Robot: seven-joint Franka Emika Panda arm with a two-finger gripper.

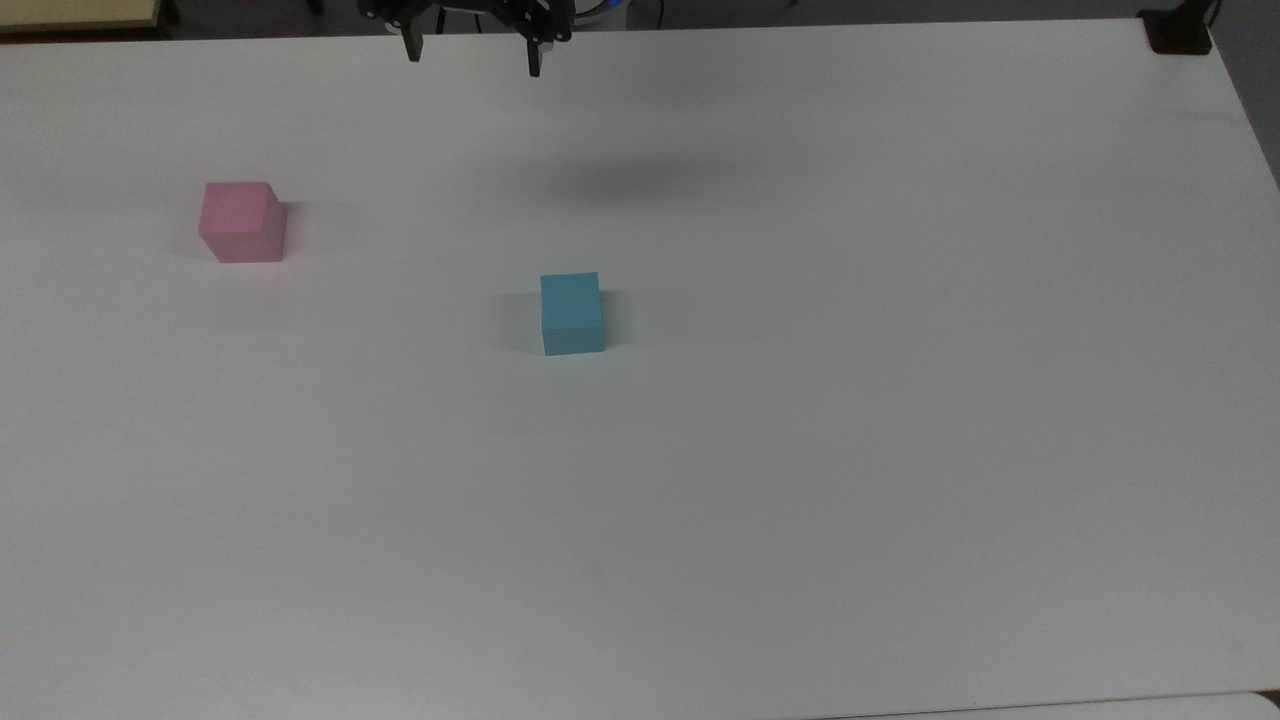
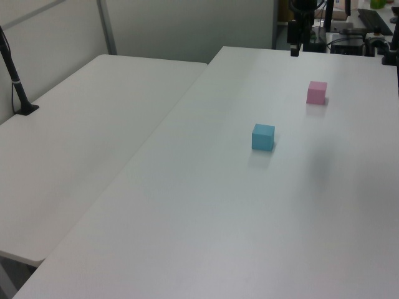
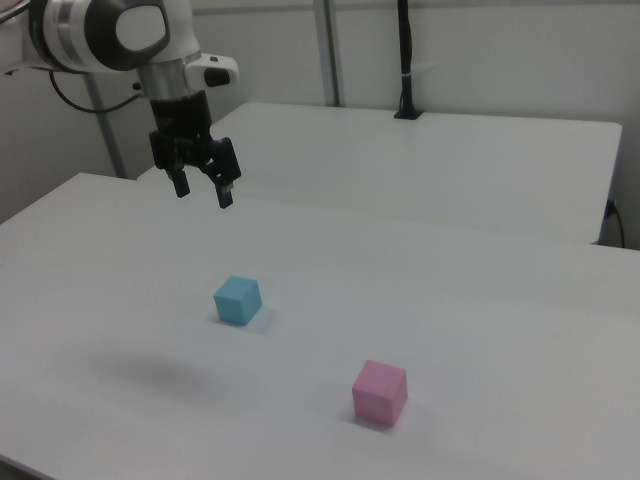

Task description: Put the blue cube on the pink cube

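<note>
I see my gripper (image 3: 203,192) hanging high above the white table (image 1: 800,450), its jaws spread wide with nothing between them. In the top view the gripper (image 1: 472,55) sits at the table's far edge, its shadow lying on the surface between that edge and the cubes. The blue cube (image 1: 572,313) rests flat on the table, well inside from every edge, below the jaws and nearer the camera in the top view, clearly apart from them. The pink cube (image 1: 243,222) stands well apart from it, toward the top view's left edge. In the right view the blue cube (image 3: 237,299) lies below the gripper, with the pink cube (image 3: 379,392) nearer the table's front edge.
</note>
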